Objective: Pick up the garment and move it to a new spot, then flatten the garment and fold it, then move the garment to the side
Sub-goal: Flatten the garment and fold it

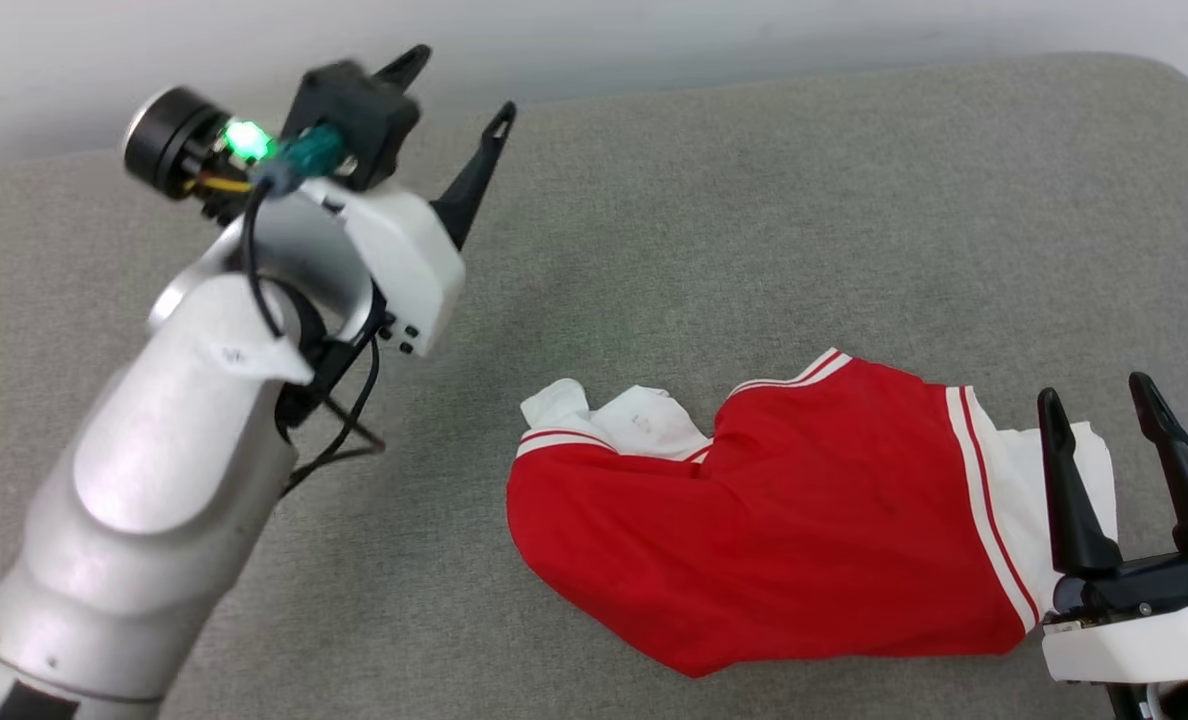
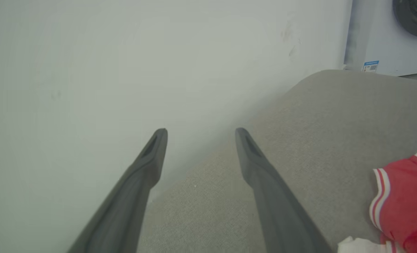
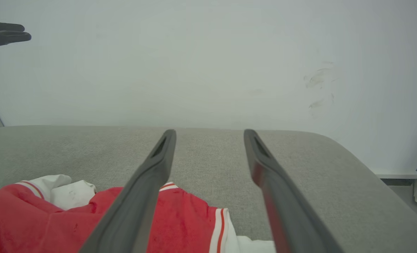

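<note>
Garment [image 1: 774,540], red with white sleeves and red-white striped trim, lying crumpled on the grey bench [image 1: 754,200], toward its right edge. Left gripper [image 1: 461,80]: fingers spread, empty, raised near the far left edge. Right gripper [image 1: 1094,388]: fingers spread, empty, raised above the garment's white sleeve. Blue-and-white label [image 2: 371,66] beyond the bench: print too small to read.

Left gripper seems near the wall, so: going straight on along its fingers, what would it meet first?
Probably the pale wall: the open left gripper points at it over the grey cushion's far edge, nothing between. The red jersey lies aside. Distance unclear.
</note>
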You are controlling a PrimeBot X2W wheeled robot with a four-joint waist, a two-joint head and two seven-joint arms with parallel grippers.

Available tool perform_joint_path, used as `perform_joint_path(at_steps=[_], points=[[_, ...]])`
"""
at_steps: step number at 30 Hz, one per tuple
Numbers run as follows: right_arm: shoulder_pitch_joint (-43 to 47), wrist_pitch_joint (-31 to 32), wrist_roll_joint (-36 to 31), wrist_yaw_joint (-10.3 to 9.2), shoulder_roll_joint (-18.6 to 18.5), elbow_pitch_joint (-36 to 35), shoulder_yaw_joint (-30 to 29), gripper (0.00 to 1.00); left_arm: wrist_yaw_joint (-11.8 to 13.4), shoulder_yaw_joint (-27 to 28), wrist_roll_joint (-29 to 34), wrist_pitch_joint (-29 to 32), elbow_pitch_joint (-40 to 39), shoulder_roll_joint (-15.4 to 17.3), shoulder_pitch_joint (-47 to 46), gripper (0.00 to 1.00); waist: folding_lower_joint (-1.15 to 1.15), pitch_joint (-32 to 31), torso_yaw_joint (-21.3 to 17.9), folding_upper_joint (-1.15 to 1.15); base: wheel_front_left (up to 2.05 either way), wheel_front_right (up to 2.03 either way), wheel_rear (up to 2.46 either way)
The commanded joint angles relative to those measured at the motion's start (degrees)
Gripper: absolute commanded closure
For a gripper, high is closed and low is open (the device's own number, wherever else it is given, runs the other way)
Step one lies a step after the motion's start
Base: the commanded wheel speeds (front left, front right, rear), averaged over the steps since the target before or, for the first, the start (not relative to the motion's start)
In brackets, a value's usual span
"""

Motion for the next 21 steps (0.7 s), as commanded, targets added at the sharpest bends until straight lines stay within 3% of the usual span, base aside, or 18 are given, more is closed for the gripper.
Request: perform_joint_path(at_steps=[1, 10, 14, 21], points=[[0.3, -0.4, -0.6, -0.04, 0.6, -0.4, 0.2, 0.00, 0.0, -4.4, -4.1, 4.0, -0.4, 2.1, -3.7, 0.00, 0.00, 0.9, -0.8, 0.00, 0.00, 0.00, 0.00], [-2.5, -0.6, -2.0, -0.04, 1.1, -0.9, 2.0, 0.00, 0.0, -28.8, -25.2, 26.3, -0.9, 8.6, -18.8, 0.00, 0.00, 4.5, -3.4, 0.00, 0.00, 0.00, 0.00], [-3.8, -0.8, -2.7, -0.03, 1.4, -0.8, 2.9, 0.00, 0.0, -38.0, -31.3, 32.1, -1.2, 10.0, -24.4, 0.00, 0.00, 6.6, -4.7, 0.00, 0.00, 0.00, 0.00], [-5.7, -0.9, -3.0, -0.04, 1.8, -0.3, 3.7, 0.00, 0.0, -46.9, -36.8, 38.1, -1.8, 10.6, -28.9, 0.00, 0.00, 9.7, -6.5, 0.00, 0.00, 0.00, 0.00]])
